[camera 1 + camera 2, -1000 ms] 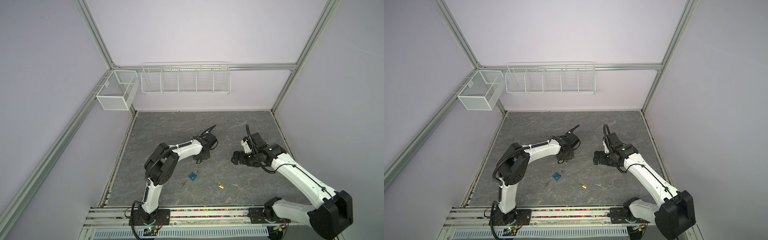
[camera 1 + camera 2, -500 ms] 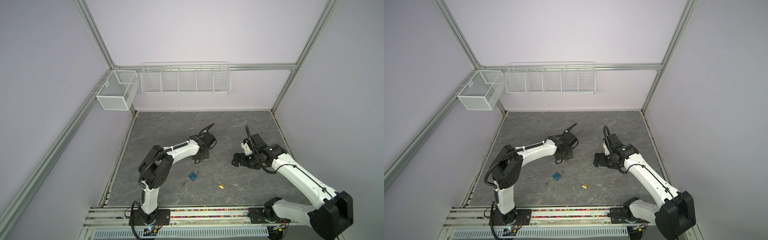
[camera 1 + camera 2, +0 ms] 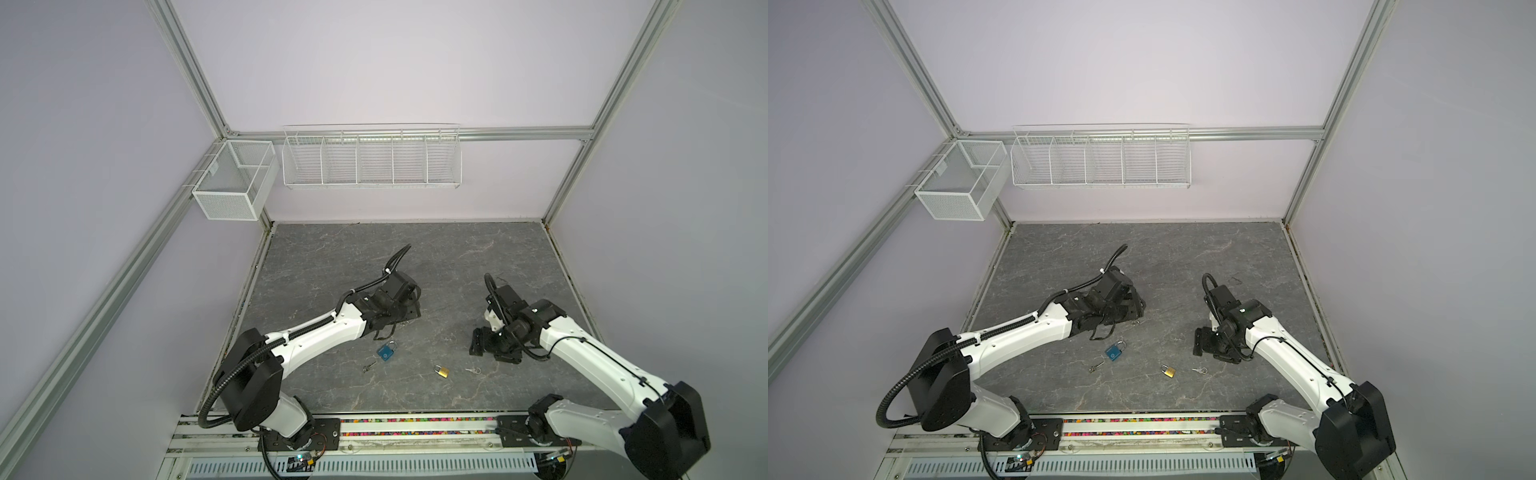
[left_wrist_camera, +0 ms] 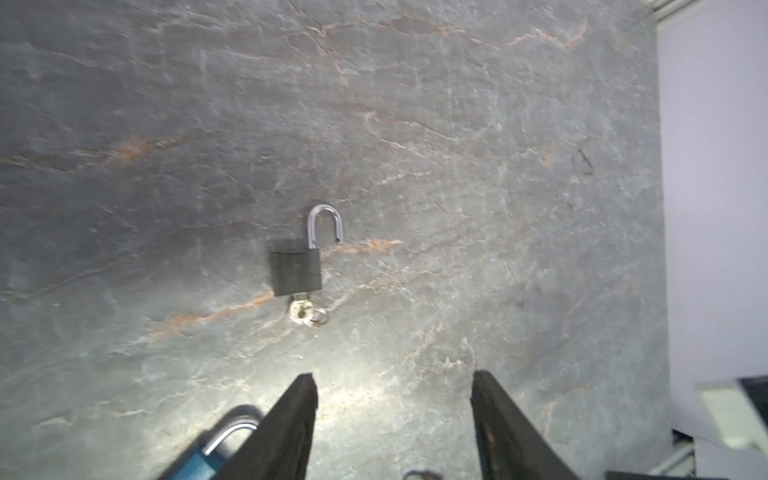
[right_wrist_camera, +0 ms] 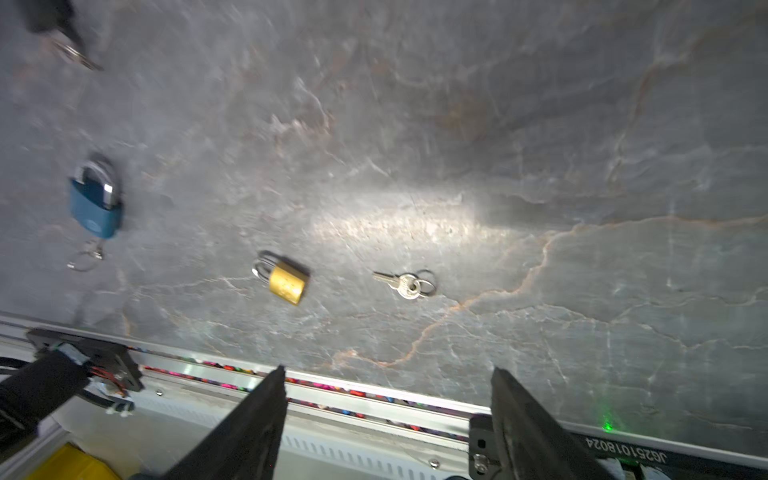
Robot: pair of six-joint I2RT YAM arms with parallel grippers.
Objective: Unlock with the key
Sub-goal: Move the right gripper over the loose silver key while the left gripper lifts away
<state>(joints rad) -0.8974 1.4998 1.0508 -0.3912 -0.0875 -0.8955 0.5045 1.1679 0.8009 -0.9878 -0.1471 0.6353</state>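
Key (image 5: 405, 284): lying flat on the tabletop (image 5: 540, 124), blade pointing at the brass padlock (image 5: 284, 279) near it.
Right jaws: standing apart, empty; key lying ahead of them, its long axis running along their closing line.
Nearer arm: right, judging by both top views.
Left jaws: standing apart, empty, facing a black padlock (image 4: 296, 266), its shackle seemingly sprung.

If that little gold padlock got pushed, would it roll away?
The gold padlock lies flat on its blocky body, so it would probably slide, not roll. It looks metal, so likely stiff and heavy for its size.
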